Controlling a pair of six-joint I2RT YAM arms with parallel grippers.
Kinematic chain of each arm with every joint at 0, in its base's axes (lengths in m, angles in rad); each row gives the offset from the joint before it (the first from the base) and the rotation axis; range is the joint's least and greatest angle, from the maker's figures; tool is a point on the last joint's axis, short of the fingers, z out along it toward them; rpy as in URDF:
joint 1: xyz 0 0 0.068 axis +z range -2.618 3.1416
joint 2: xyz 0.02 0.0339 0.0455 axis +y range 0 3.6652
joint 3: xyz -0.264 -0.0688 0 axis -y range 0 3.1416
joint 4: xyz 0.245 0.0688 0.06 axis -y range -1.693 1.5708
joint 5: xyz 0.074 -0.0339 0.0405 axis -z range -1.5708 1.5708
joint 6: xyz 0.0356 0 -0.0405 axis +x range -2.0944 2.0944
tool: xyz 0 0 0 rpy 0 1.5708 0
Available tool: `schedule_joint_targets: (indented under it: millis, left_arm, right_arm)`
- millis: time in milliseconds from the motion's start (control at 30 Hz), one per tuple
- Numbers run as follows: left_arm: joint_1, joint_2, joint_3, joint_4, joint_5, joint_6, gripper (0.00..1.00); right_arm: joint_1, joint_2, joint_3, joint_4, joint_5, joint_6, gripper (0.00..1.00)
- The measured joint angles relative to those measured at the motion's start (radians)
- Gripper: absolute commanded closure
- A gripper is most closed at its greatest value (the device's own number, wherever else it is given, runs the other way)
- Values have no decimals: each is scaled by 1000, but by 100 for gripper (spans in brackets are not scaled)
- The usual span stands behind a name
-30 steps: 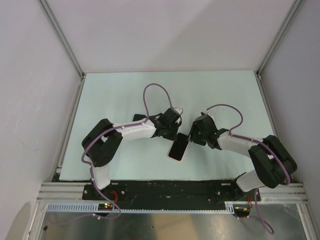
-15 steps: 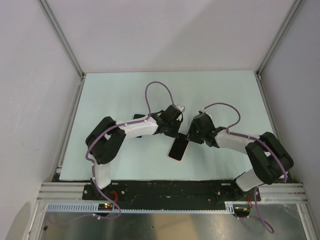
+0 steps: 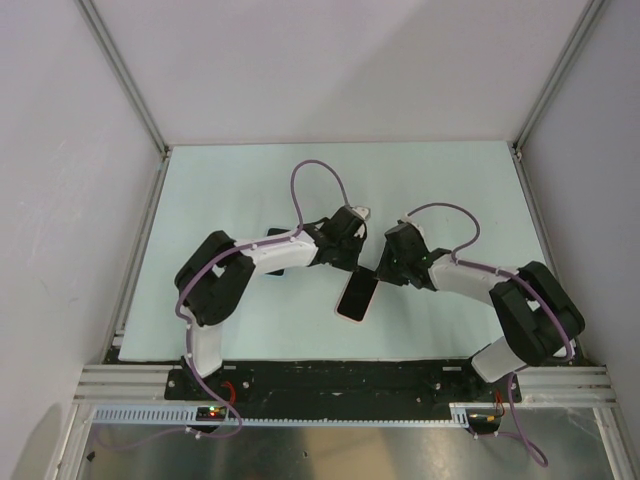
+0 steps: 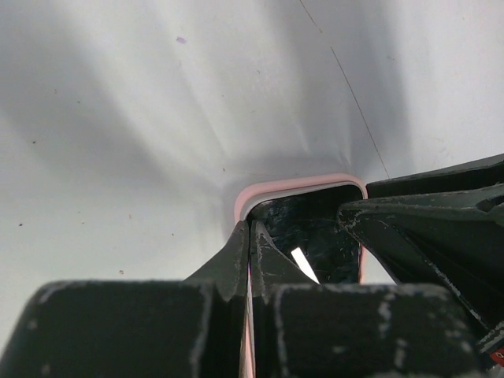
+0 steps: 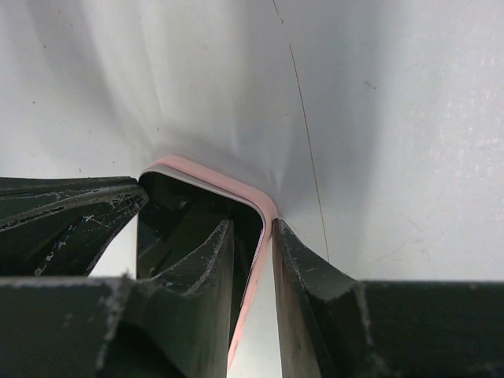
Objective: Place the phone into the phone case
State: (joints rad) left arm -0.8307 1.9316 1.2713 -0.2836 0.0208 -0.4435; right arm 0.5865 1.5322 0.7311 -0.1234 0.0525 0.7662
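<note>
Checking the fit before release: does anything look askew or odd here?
Nothing stands out. The phone sits inside the phone case; the left tool pinches one side rim, the right tool straddles the other.

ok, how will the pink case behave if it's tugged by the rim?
Probably bendy: the case shows as a thin pink rim, and the left gripper pinches just that lip, so it may flex rather than lift flat. It likely slides easily on the smooth table. The glossy phone inside could slip under a finger.
</note>
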Motion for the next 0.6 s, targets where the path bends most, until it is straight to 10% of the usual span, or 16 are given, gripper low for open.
schedule_joint_targets:
  millis: [600]
  left_arm:
    - [-43, 98, 8, 201, -45, -65, 100]
  right_arm:
    - [24, 46, 46, -43, 35, -1, 82]
